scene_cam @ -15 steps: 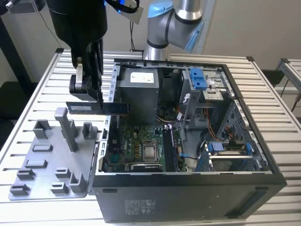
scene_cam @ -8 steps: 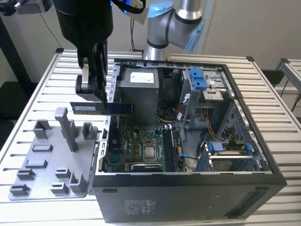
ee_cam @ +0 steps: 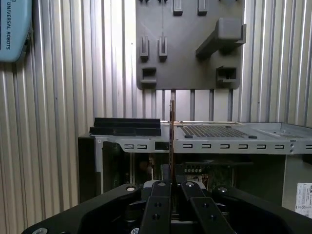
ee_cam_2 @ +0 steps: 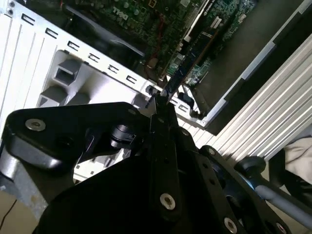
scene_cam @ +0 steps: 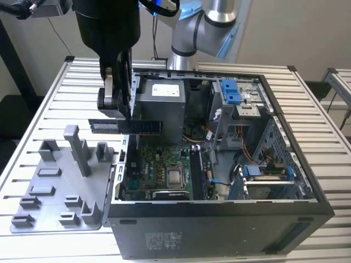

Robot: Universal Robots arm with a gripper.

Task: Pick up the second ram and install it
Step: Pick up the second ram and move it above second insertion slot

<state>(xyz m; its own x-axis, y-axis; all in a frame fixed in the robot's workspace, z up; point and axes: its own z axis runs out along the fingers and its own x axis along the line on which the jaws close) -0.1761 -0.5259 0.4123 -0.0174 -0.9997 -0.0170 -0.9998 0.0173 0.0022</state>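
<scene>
My hand [scene_cam: 122,116] grips the second ram [scene_cam: 147,127] over the PC case [scene_cam: 219,224] rim; any slip in my pinch could tilt it into that rim.

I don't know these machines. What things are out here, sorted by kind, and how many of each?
Computer case: 1
Grey peg holder: 1
Memory stick, gripped by the end effector: 1
Robot arm: 1
Total: 4
</scene>
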